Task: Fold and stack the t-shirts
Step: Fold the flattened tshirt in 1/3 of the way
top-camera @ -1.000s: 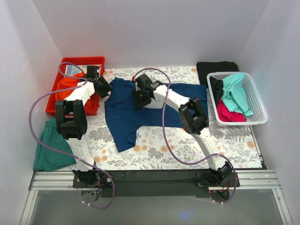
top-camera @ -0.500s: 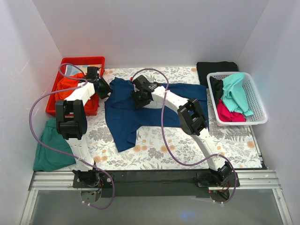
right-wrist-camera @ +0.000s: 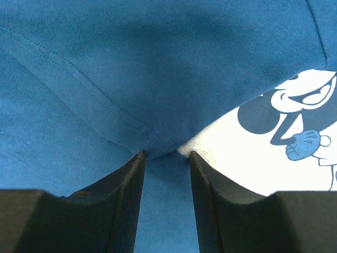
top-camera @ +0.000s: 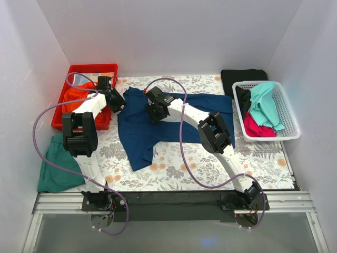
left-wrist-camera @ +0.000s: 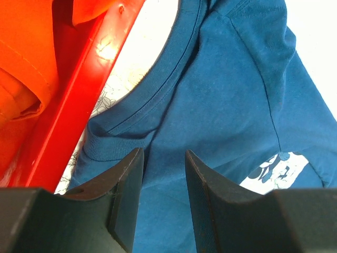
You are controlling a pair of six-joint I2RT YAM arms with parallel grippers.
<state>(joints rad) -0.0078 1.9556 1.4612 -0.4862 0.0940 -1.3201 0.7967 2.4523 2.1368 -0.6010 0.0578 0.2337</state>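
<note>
There lay the navy blue cloth t-shirt (top-camera: 138,134), spread on the floral desk (top-camera: 221,158). The left gripper (left-wrist-camera: 163,158) hovered over the collar, jaws part open. The right gripper (right-wrist-camera: 165,156) stood part open at a fold beside the white cartoon print (right-wrist-camera: 274,153).

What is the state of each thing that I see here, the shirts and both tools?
navy t-shirt: spread on the table, unfolded.
left tool: over the navy collar, part open.
right tool: part open at a fold of navy cloth.
white basket: holds crumpled shirts.
red tray: holds orange cloth.
</note>
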